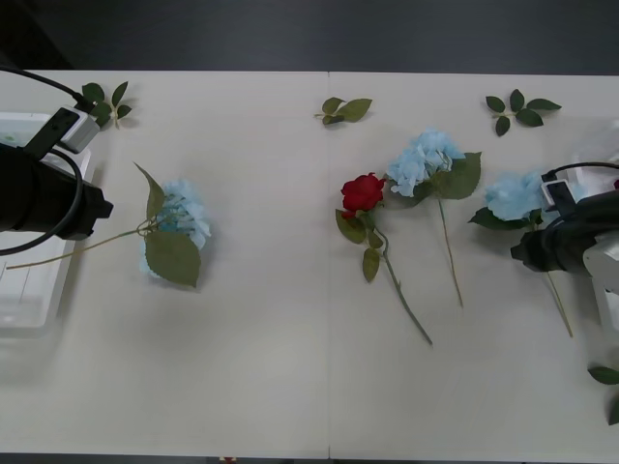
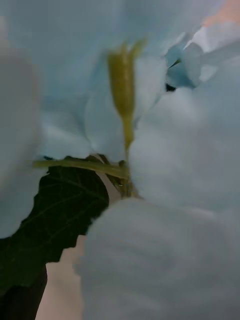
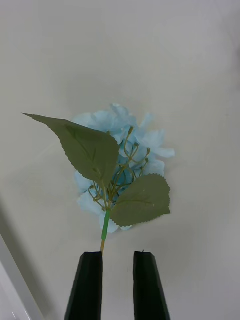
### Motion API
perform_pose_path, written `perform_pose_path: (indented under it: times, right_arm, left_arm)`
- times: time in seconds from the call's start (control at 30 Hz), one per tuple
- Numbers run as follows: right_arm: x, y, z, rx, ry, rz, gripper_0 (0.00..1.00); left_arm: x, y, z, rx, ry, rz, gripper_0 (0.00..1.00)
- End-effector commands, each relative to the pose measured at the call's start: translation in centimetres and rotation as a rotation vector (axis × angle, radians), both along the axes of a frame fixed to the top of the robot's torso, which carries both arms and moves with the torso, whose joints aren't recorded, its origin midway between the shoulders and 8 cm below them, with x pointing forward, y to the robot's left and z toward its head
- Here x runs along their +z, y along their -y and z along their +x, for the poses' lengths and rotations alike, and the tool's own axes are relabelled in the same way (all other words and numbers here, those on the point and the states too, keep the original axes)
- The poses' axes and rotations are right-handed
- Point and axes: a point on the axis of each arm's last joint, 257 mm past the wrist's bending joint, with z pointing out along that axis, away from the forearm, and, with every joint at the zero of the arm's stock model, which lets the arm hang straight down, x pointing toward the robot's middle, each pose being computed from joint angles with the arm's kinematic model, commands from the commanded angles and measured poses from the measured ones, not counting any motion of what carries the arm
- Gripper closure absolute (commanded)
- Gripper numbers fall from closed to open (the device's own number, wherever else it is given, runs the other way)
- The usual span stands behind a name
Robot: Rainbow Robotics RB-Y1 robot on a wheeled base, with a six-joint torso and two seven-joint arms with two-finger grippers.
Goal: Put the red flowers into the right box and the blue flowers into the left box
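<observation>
Black left gripper fingers w/ a gap; thin stem of a fluffy pale-blue flower goes under the left one, not pinched. Head points away from it, stem long-ways back over white plastic left box. Not in yet. Red rose & 2 more blue ones left.

Bare tabletop lies open across the near middle, between the blue flower by the left claw and the red rose. To the rose's right, 2 more blue flowers crowd the passage, 1 against the right arm. 3 leaf sprigs dot the far edge.
</observation>
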Motion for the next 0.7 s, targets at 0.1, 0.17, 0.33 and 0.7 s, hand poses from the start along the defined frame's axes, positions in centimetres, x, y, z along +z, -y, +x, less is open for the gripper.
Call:
perform_pose_path:
  times: [0.1, 0.17, 0.33, 0.7]
  right_arm:
    - [0.9, -1.7, 2.1, 0.04, 0.034, -0.009, 0.12]
    - [0.7, -1.8, 2.2, 0.041, 0.034, -0.008, 0.12]
    - [0.4, -2.0, 2.4, 0.045, 0.032, -0.012, 0.2]
    - [0.2, -1.9, 2.7, 0.051, 0.031, -0.025, 0.97]
  left_arm:
    - [-0.1, 0.8, -0.5, -0.075, 0.016, 0.052, 0.0]
    - [-0.5, 1.0, -0.6, -0.083, 0.012, 0.063, 0.0]
    - [-1.0, 0.7, 0.1, -0.094, 0.016, 0.165, 0.0]
    - [0.0, -1.3, 2.1, -0.067, 0.009, 0.438, 0.0]
